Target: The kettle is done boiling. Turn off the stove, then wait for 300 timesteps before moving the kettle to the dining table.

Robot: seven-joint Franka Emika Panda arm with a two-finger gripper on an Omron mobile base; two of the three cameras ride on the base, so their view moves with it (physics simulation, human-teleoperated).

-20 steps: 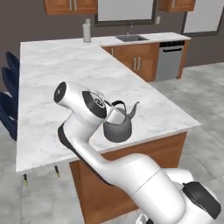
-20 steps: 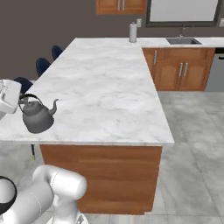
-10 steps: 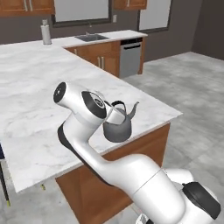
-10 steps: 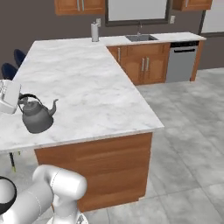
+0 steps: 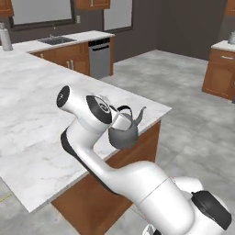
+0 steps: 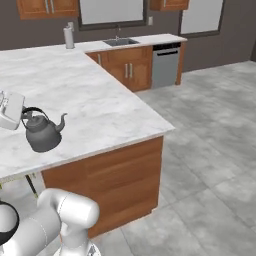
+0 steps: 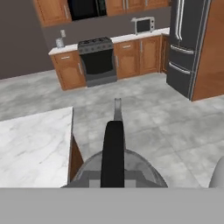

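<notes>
1. Left base view: the kettle [image 5: 124, 134] hangs off the gripper [image 5: 120, 120] by its arched black handle, held out past the edge of the dining table [image 5: 36, 124], spout toward the open floor. Against half a second ago the whole scene has swung, so the camera has moved; the sink counter [image 5: 69, 41] now sits farther left.
2. Right base view: the kettle [image 6: 42, 132] hangs in front of the dining table's edge. The dishwasher [image 6: 164, 65] stands beside the sink cabinets.
3. Hand view: the kettle [image 7: 114, 164] sits just below the camera, its handle running up the middle, clenched in the claw. The stove [image 7: 97, 59] stands across the floor, well apart.
</notes>
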